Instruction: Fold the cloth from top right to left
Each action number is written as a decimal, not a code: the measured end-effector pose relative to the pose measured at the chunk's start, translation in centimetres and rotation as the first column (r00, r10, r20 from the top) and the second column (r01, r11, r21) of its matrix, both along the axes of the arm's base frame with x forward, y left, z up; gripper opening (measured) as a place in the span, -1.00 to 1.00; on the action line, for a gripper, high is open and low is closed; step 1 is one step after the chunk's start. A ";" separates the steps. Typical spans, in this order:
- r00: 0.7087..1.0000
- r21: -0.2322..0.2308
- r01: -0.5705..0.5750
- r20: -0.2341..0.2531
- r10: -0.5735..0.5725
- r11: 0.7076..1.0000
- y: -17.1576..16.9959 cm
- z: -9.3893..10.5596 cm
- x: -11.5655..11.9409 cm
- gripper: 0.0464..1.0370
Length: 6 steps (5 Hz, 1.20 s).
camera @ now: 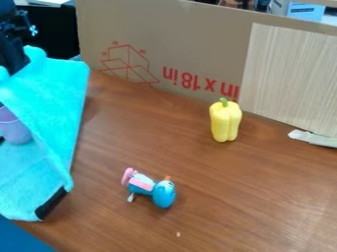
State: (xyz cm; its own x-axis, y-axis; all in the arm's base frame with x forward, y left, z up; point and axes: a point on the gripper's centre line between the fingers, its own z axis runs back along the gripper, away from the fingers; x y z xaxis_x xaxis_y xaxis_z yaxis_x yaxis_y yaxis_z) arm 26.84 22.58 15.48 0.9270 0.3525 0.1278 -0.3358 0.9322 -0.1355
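And here's the gripper (15, 66) at upper left, clamped on the cloth (59, 93), its top raised, its lower part on the table (197, 216) at left! 1 toy (163, 194) and 1 pepper (225, 122) sit to the right, apart.

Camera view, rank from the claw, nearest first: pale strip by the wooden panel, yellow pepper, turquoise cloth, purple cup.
From the claw:
1. Turquoise cloth: right at it, left side.
2. Purple cup: left edge, beside the cloth's fold.
3. Yellow pepper: right of centre.
4. Pale strip: right edge, below the wooden panel.
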 end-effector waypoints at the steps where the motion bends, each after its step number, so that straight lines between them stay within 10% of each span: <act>1: 1.000 0.058 0.006 0.002 -0.006 0.998 1.2 -0.1 -0.3 -0.98; 3: 0.999 0.195 0.000 -0.047 0.010 0.981 4.2 -2.7 -0.7 -0.98; 6: 0.995 0.266 0.000 -0.092 0.025 0.964 6.9 -4.8 -2.5 -0.94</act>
State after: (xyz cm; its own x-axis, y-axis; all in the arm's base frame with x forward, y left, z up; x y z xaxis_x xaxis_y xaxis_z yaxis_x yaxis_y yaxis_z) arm 24.32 29.47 10.69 0.9351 0.3294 0.1310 -0.3471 0.9259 0.1492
